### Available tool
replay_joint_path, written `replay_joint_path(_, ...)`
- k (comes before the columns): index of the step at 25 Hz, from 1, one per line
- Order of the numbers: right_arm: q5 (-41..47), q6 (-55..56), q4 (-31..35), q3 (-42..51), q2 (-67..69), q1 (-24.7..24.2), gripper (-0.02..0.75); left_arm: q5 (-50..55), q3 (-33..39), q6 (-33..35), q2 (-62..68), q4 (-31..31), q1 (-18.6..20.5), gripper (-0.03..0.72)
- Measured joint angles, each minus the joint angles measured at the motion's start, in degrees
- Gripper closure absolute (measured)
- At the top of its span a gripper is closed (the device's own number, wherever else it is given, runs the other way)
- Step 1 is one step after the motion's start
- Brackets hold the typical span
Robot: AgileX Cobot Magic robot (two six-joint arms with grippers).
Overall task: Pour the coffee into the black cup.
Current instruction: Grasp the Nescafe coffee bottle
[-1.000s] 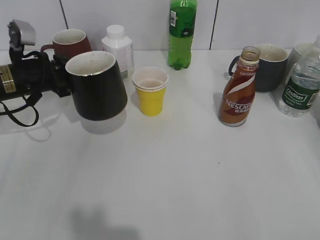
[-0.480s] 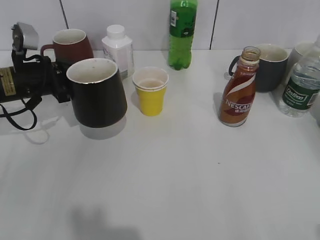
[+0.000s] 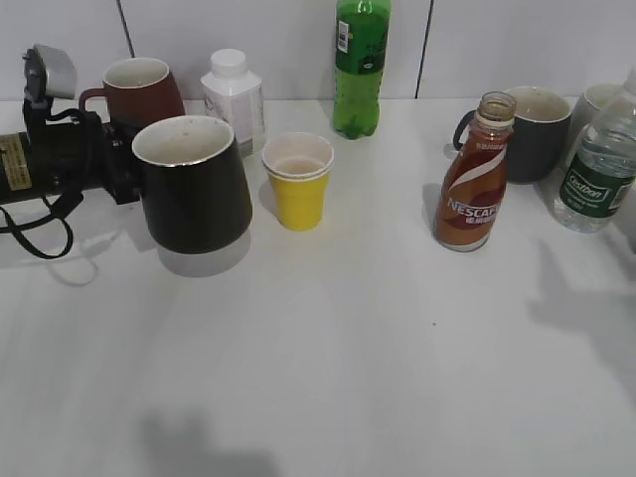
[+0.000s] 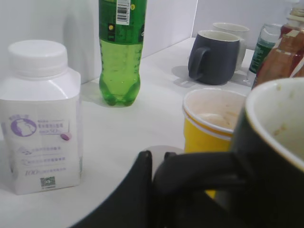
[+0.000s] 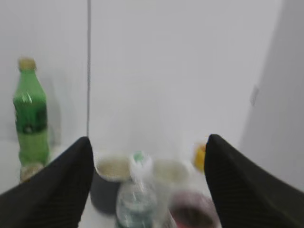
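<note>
white table (image 3: pixel 348 358), matte black cup (image 3: pixel 194 184)

The white tabletop (image 3: pixel 328 378) carries several items along its far edge. A maroon mug (image 3: pixel 139 87) stands near the far left corner. Just to its right is a white plastic bottle (image 3: pixel 234 94) with a white screw cap and a purple-printed label. A green soda bottle (image 3: pixel 361 65) stands upright at the middle of the far edge. In front of these, towards the tabletop centre, a yellow paper cup (image 3: pixel 298 181) stands upright, brownish residue inside. Towards the far right corner stands a dark grey mug (image 3: pixel 535 132), handle pointing left. A white cup (image 3: pixel 599 100) stands beside it. A clear water bottle (image 3: pixel 596 174) with a green label stands at the right edge.
</note>
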Motion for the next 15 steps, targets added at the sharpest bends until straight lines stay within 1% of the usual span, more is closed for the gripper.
replay_joint_path(3, -12.89, 0.89, -0.08, 4.22, 7.08, 0.00, 0.168, 0.00, 0.00, 0.00, 0.00, 0.00, 0.00, 0.649)
replay_joint_path(5, -19.15, 4.31, -1.93, 6.76, 11.41, 0.00, 0.168, 0.00, 0.00, 0.00, 0.00, 0.00, 0.00, 0.649)
replay_joint_path(7, -23.09, 9.41, -6.77, 8.73, 15.04, 0.00, 0.168, 0.00, 0.00, -0.05, 0.00, 0.00, 0.00, 0.649)
replay_joint_path(10, -27.92, 18.27, -18.35, 9.73, 20.76, 0.00, 0.168, 0.00, 0.00, -0.05, 0.00, 0.00, 0.00, 0.650)
replay_joint_path(12, -31.30, 23.65, -24.45, 9.80, 23.19, 0.00, 0.168, 0.00, 0.00, -0.05, 0.00, 0.00, 0.00, 0.649)
replay_joint_path(15, -33.73, 27.46, -29.77, 9.86, 27.32, 0.00, 0.168, 0.00, 0.00, -0.05, 0.00, 0.00, 0.00, 0.649)
